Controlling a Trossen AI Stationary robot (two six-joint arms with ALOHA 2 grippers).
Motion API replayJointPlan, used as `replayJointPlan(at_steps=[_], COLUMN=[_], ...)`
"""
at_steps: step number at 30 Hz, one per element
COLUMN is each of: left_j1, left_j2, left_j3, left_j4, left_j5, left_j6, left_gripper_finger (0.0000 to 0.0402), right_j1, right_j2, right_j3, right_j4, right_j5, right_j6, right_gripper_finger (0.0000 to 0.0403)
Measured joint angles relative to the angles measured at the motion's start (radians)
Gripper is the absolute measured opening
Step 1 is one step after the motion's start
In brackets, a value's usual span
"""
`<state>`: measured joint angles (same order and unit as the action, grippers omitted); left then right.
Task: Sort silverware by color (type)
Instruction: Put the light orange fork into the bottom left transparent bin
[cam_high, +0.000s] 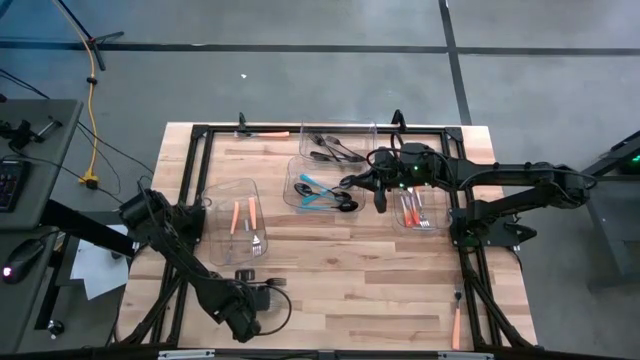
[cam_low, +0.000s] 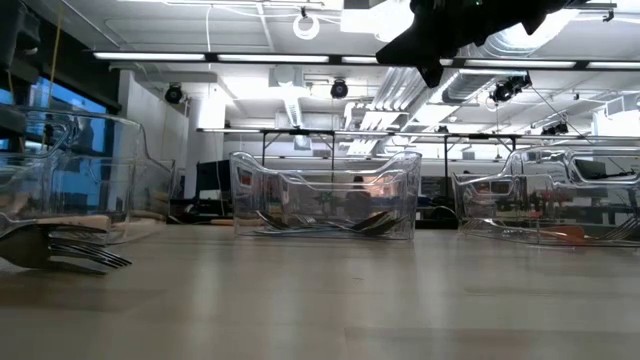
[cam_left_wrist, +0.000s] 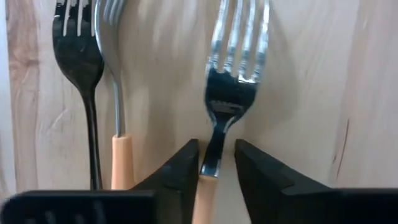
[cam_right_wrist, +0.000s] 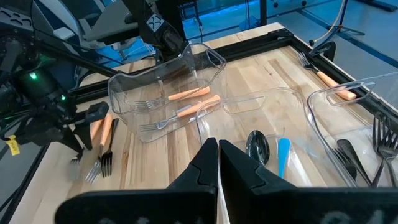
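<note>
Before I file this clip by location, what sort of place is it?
Most likely a robotics lab or workshop. A wooden table in a black frame stands on a bare concrete floor, and the low view shows fluorescent ceiling lights, exposed ducting and more workbenches behind.

Four clear bins (cam_high: 232, 190) sit on the table (cam_high: 340, 290): one toward the left holding two forks (cam_high: 243, 214), one in the middle (cam_high: 322, 196) holding spoons (cam_high: 320, 190), one behind it (cam_high: 338, 140), and one to the right (cam_high: 420, 222). More forks (cam_high: 257, 243) lie on the table just in front of the left bin. One utensil (cam_high: 456, 325) lies at the front right corner.
</note>
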<state>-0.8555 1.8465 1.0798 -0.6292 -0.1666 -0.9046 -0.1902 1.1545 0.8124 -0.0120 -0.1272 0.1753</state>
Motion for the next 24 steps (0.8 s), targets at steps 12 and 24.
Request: replayJointPlan(at_steps=[12,24], left_j1=[0.007,0.013], left_j2=[-0.024,-0.067], left_j3=[-0.002,-0.002], left_j4=[0.045,0.059], left_j5=[0.008,0.038], left_j6=[0.030,0.071], left_gripper_finger=[0.0015,0.0007], right_j1=[0.000,0.000], right_j2=[0.000,0.000], right_j3=[0.000,0.000], right_j4=[0.000,-0.006], right_j5=[0.000,0.000], right_j6=[0.000,0.000], right_gripper_finger=[0.0000,0.0000])
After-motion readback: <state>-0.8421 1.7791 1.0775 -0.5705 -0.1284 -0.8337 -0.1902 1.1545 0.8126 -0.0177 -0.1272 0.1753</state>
